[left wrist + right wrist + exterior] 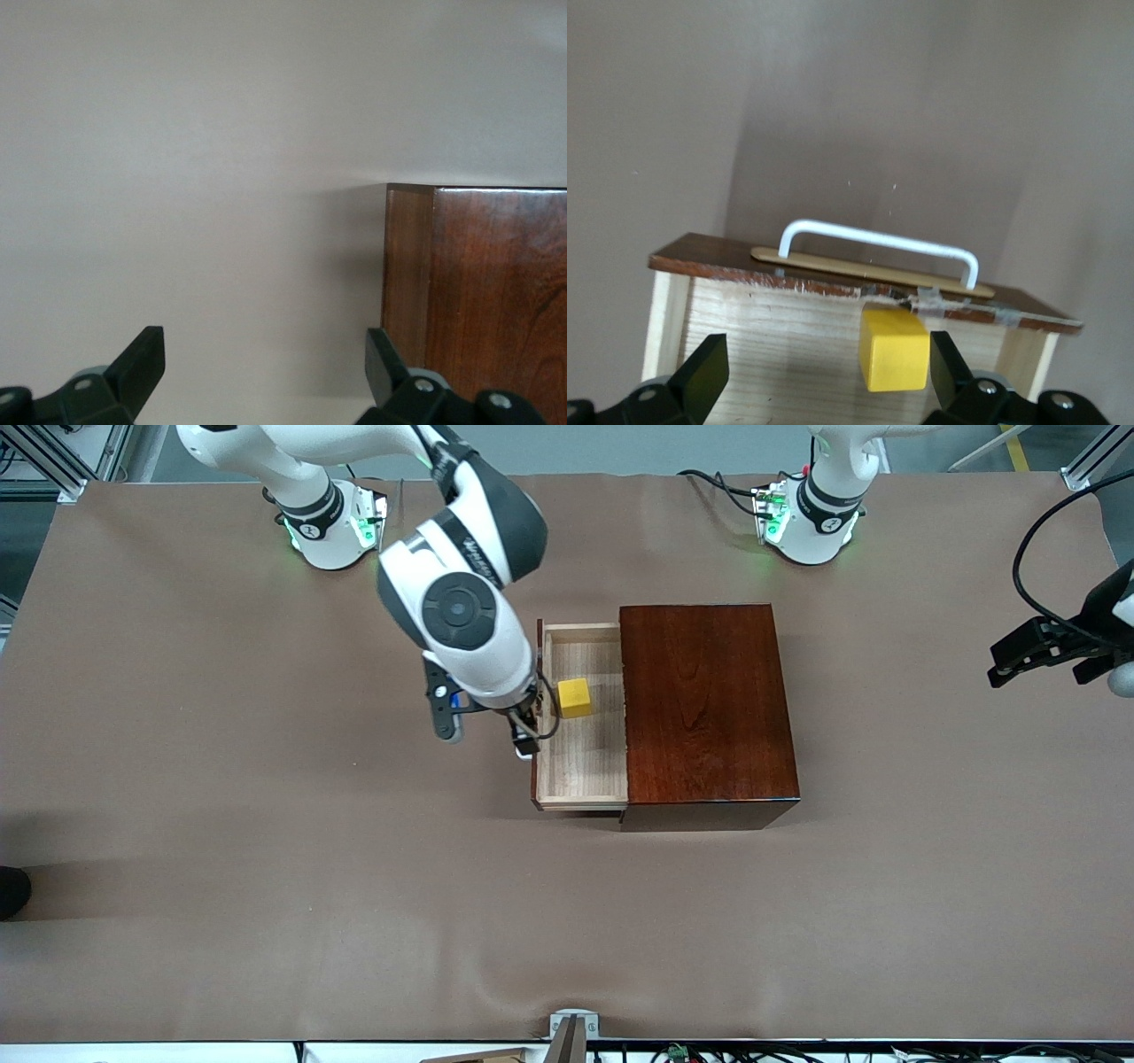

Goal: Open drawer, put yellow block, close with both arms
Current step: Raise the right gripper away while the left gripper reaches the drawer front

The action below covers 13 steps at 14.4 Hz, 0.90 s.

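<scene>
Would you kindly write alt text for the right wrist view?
A small yellow block lies in the open drawer, by the dark front that carries the white bar handle. The right pincer hangs open over the drawer.

Wide table [266, 921] under a matte brown cover, faintly creased toward the front edge. Grey floor and aluminium framing [53, 465] along the top corners; cables [797, 1052] along the front edge.

The right arm reaches out from its base, wrist bent downward, and its right gripper [524, 731] hangs with fingers spread wide. The left arm waits aside; its left gripper [266, 372] stands open.
</scene>
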{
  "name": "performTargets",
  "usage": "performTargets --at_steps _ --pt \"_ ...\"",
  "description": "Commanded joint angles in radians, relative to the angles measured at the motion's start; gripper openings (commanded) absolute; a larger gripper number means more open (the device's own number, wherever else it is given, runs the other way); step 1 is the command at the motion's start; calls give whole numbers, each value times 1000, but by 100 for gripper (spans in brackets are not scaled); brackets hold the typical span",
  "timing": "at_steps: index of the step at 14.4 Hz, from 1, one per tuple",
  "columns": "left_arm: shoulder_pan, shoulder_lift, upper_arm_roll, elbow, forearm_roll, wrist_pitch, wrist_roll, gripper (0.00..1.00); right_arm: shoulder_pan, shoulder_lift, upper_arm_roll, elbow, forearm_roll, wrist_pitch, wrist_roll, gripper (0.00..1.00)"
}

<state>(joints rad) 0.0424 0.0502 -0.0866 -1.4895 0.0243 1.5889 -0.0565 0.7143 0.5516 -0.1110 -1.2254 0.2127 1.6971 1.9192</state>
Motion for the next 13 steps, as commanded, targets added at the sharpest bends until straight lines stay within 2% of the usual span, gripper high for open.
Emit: performTargets --at_steps 1,4,10,13 --pt "-39 17 -5 9 -10 -1 4 100 -58 -53 14 -8 17 -72 -113 100" --pt "-105 31 -5 15 -15 -1 -17 100 -98 -87 14 -8 17 -117 -207 100" --pt "-284 94 -5 17 -26 34 -313 100 -190 -150 13 -8 17 -221 -417 100" --pt "-383 152 -5 73 -24 39 -462 100 -242 -180 14 -8 17 -260 -532 100"
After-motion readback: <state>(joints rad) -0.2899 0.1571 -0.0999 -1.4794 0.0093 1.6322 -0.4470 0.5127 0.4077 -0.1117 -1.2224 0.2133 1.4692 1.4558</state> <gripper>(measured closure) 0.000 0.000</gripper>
